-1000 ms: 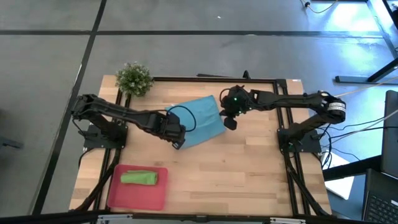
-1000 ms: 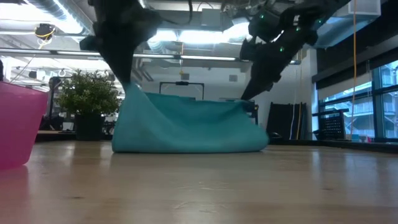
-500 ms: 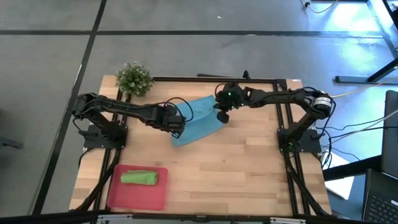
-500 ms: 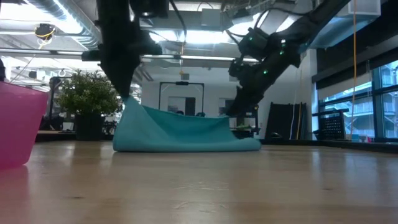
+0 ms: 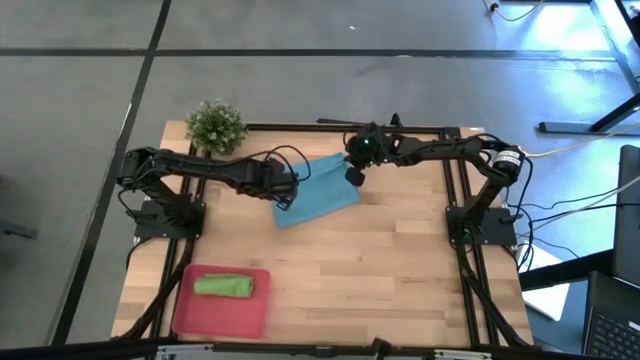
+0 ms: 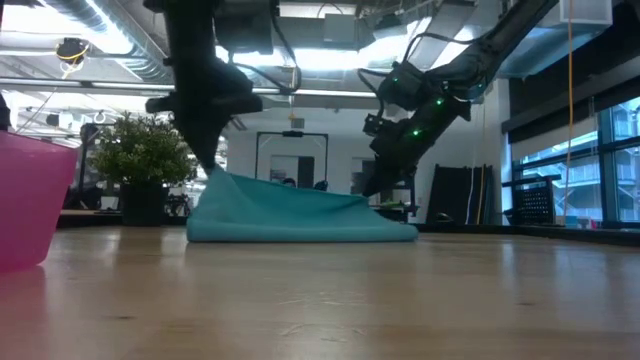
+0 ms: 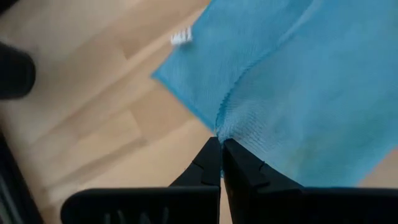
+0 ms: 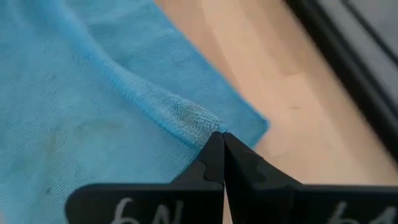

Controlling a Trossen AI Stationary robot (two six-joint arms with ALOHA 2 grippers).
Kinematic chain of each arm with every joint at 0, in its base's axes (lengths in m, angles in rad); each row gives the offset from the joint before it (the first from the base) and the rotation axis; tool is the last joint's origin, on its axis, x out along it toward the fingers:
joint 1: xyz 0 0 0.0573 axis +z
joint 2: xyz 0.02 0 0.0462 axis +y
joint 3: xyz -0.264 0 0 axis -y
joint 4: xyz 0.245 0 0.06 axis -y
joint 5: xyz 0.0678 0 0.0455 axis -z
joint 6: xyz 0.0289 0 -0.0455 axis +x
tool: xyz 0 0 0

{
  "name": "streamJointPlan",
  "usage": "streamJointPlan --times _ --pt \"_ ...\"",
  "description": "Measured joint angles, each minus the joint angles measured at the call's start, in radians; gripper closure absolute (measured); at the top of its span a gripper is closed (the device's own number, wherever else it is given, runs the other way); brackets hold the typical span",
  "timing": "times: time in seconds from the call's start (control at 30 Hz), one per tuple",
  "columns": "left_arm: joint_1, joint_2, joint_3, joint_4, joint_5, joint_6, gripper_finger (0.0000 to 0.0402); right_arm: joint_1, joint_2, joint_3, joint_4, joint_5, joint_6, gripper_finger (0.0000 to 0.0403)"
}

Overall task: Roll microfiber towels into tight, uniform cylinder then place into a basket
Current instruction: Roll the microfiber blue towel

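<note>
**Q:** On the wooden table (image 5: 400, 270), where is the blue cloth, and how do the fingers meet it?

**A:** Seen from overhead, the light blue towel (image 5: 322, 190) lies toward twelve o'clock of the table's centre, folded over on itself. The left gripper (image 5: 283, 196) sits at the towel's nine o'clock edge. The right gripper (image 5: 353, 176) sits at its one o'clock corner. Both sets of fingers are pressed together, each pinching a bit of the towel's edge.

**Q:** What do the wrist cameras show?

**A:** In the left wrist view, the two dark fingers (image 7: 208, 163) meet at their tips right where a folded edge of the blue cloth begins. In the right wrist view, the fingertips (image 8: 213, 149) close on a bunched ridge of the cloth, with bare wood just beside it.

**Q:** And from table height?

**A:** Both pinched points are lifted off the wood, and the cloth sags between them, its lower fold resting on the table.

**Q:** Where are the other task items?

**A:** The pinkish-red tray (image 5: 195, 312) sits near the table's seven o'clock corner, well apart from the blue towel. The lime green towel (image 5: 224, 286), rolled, lies inside it. A small potted plant (image 5: 215, 125) stands at the eleven o'clock corner.
</note>
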Motion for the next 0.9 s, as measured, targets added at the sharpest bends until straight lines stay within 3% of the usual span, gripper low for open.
streamJointPlan --times 0.1,0.47,0.9 --pt "0.025 0.000 0.000 0.039 -0.002 0.049 0.0402 -0.012 0.000 0.001 0.007 0.045 0.001 0.0402" --pt "0.094 0.000 0.000 0.044 0.015 0.066 0.0402 -0.023 0.000 0.001 0.010 0.039 -0.002 0.0401" --pt "0.142 0.078 0.000 0.080 0.022 0.094 0.0402 -0.023 0.000 0.001 0.067 0.038 0.001 0.0364"
